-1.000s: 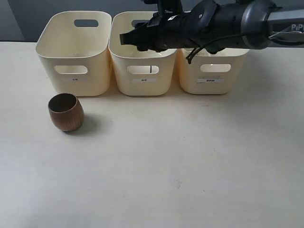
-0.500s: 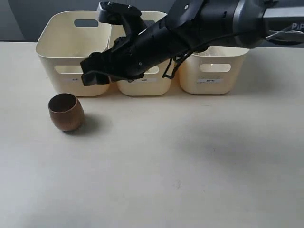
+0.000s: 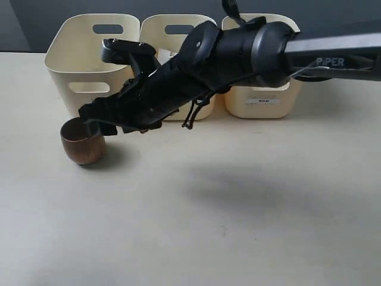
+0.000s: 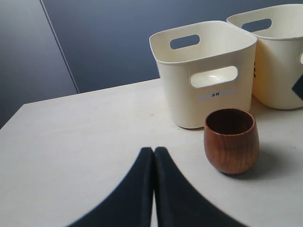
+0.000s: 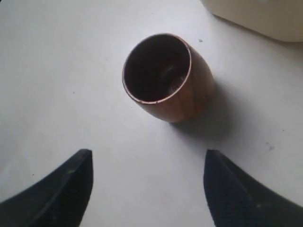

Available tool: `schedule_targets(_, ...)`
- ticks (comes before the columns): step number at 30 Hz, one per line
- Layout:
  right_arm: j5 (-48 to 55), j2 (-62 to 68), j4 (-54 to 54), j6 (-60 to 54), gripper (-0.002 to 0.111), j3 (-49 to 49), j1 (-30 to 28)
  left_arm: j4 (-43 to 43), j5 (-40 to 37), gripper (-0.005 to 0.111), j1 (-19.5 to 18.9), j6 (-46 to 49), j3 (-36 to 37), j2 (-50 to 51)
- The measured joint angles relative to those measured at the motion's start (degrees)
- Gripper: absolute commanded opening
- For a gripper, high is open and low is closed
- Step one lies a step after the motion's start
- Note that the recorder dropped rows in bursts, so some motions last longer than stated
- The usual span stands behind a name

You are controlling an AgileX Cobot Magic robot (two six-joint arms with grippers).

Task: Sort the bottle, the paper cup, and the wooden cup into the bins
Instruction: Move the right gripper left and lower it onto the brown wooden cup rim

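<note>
While the right arm reaches across the middle of the scene, the items stand as follows.

Right hand [image 3: 95, 119]: black, spread wide, nothing between its fingers; it hangs just above and beside the rim of the wooden cup. In the right wrist view the two fingertips [image 5: 61, 189] stand well apart with the cup's open mouth ahead of the gap.

Left hand [image 4: 154, 161]: fingers pressed together, tips touching, nothing pinched; it is not seen in the exterior view.

Wooden cup [image 3: 82, 140]: upright on the tabletop [image 3: 238, 226], dark brown, squat and bulbous, lighter rim; it stands in front of the leftmost bin, apart from it. Its inside looks dark; whether anything lies in it I cannot tell.

Bins [image 3: 95, 62]: three cream-yellow bins in a row at the back of the tabletop, each with oval handle cutouts and a small label on the front. The right arm hides much of the middle bin [image 3: 178, 33] and part of the right bin [image 3: 265, 98].

Bin contents: cannot be made out from any view.

Tabletop: pale, matte; the arm's shadow falls on it right of centre.
</note>
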State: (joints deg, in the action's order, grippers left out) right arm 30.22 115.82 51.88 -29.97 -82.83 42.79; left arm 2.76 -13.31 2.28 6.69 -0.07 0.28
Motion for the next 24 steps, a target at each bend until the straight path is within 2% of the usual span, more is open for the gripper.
schedule_targets(24, -12.30, 3.95, 6.22, 0.26, 0.064, -0.23, 3.46, 0.00, 0.00, 0.000, 0.00, 0.00, 0.00, 0.00)
